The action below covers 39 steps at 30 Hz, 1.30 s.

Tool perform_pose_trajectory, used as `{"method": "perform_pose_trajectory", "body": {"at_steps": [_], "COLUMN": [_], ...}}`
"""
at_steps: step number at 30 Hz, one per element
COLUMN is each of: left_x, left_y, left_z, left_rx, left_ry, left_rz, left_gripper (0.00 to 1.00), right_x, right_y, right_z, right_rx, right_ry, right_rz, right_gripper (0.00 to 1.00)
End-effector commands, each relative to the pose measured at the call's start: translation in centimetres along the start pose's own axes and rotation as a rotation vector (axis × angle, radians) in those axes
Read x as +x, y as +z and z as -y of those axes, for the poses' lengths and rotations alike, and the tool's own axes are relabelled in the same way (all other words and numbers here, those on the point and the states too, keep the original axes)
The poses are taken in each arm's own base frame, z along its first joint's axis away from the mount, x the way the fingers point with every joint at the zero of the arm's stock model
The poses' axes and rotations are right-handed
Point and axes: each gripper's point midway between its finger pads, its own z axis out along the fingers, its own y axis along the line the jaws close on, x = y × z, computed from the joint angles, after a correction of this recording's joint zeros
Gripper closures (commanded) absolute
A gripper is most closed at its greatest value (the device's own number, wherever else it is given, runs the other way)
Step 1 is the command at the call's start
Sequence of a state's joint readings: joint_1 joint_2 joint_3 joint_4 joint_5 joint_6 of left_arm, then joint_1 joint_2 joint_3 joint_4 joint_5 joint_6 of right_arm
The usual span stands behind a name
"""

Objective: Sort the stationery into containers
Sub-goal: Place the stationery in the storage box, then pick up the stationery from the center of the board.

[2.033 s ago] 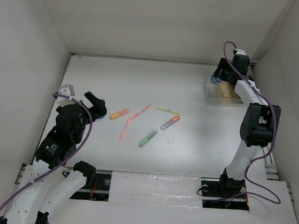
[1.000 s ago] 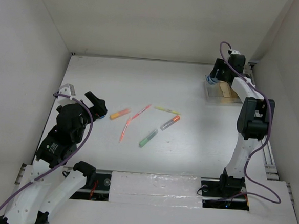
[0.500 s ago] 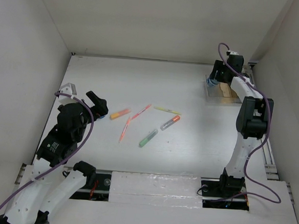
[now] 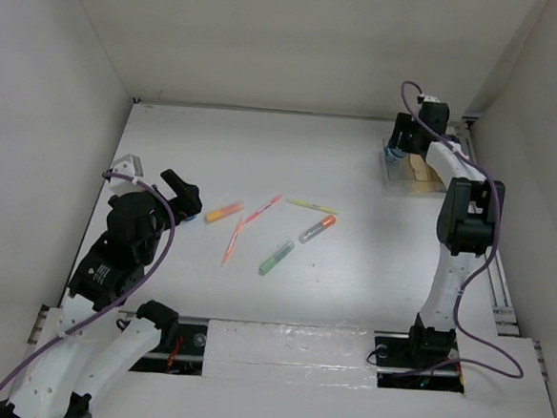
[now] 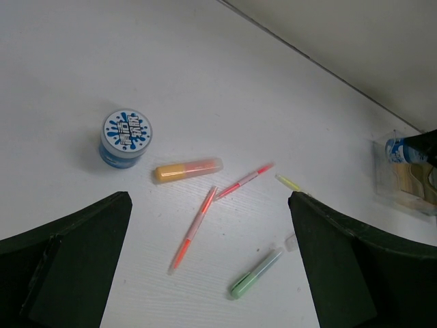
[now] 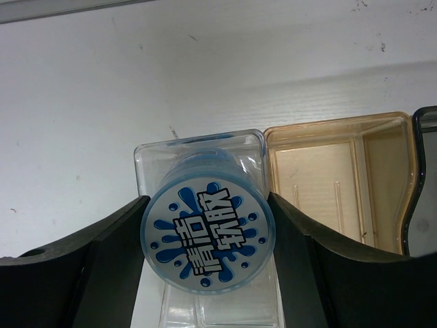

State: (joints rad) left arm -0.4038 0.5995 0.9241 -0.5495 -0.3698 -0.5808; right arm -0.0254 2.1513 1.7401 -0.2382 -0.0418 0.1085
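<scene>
The blue-and-white pot (image 6: 207, 232), clamped in the right gripper (image 6: 207, 236), now hangs lower than a second ago, over the clear end compartment (image 6: 164, 145) of the organiser (image 6: 403, 184), so release seems next; the left gripper (image 4: 182, 196) stands spread apart

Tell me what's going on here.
The right pincer grips a blue-and-white pot at the mouth of the clear compartment. The amber compartment beside it is empty. The left pincer hangs open near a second pot. The pens lie loose on the table, not yet sorted.
</scene>
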Motion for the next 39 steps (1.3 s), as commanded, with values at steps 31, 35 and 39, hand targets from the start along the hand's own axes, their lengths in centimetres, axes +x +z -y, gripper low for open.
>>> {"method": "perform_pose_trajectory", "body": {"at_steps": [31,35,39], "left_x": [-3.8,-4.3,-5.4], "left_y": [-2.8,-4.5,-6.6], "left_z": [-6.4,-7.8,-9.0], "left_rx": [-0.331,-0.362,-0.355], "left_ry": [-0.227,-0.305,-0.377], "left_rz": [0.222,0.277,0.354], "left_gripper": [0.0,0.0,0.0], "right_x": [-2.3,4.5,9.5], "right_y": [-14.8,-19.0,-22.0], "right_z": [-24.0,-35.2,-44.7], "right_rx": [-0.257,-0.459,-0.74], "right_ry": [-0.258,-0.366,-0.415], "right_rz": [0.163,0.108,0.067], "right_gripper": [0.0,0.0,0.0]}}
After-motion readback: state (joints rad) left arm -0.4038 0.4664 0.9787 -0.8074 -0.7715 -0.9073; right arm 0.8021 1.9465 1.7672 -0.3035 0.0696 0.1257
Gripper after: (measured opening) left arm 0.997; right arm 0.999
